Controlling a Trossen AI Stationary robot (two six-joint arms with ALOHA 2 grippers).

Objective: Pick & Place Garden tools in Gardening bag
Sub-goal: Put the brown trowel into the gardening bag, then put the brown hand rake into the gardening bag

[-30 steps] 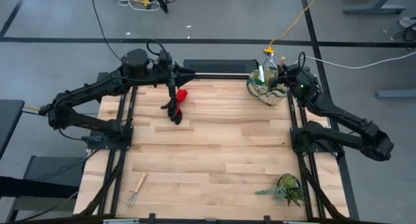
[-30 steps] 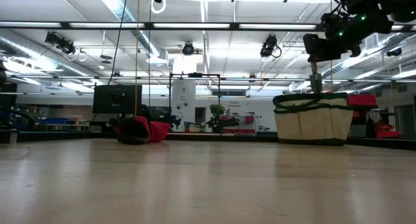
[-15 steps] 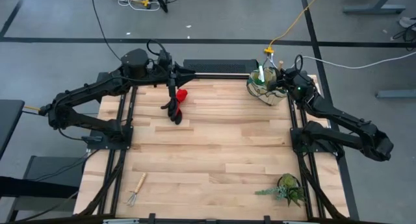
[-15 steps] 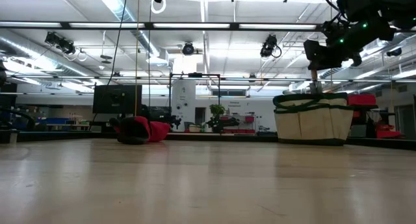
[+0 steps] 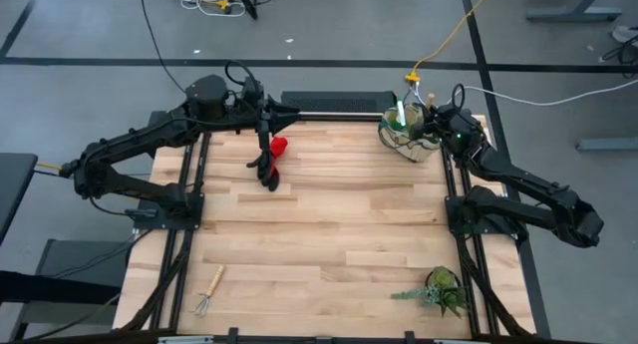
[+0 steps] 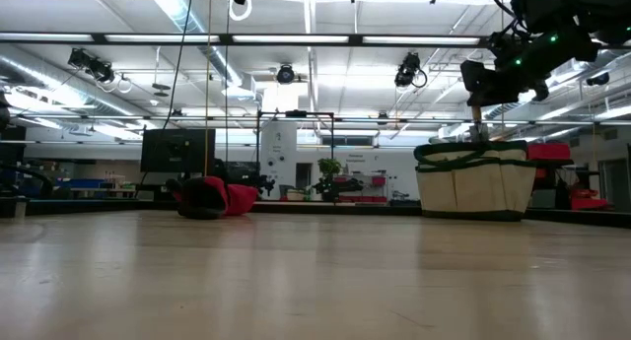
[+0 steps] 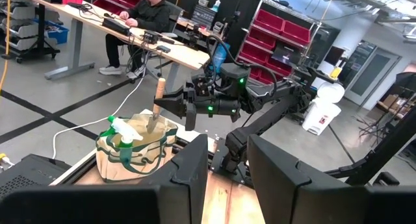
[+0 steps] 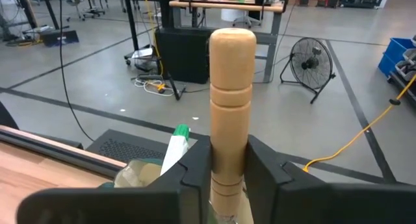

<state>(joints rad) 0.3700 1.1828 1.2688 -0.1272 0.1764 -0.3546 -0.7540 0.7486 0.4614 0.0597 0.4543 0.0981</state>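
Right tool [image 8: 229, 175], at the upper right of the high view, pinches my trowel's wooden handle [image 8: 231, 107] upright over the gardening bag [image 5: 407, 137], so it can drop in blade-first.

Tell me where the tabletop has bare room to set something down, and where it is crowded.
The widest bare patch is the middle of the table, bordered by the gloves, the gardening bag, the rake and the plant. The strip between rake and plant is free too. It is crowded at the bag, where the right gripper holds a wooden handle upright.
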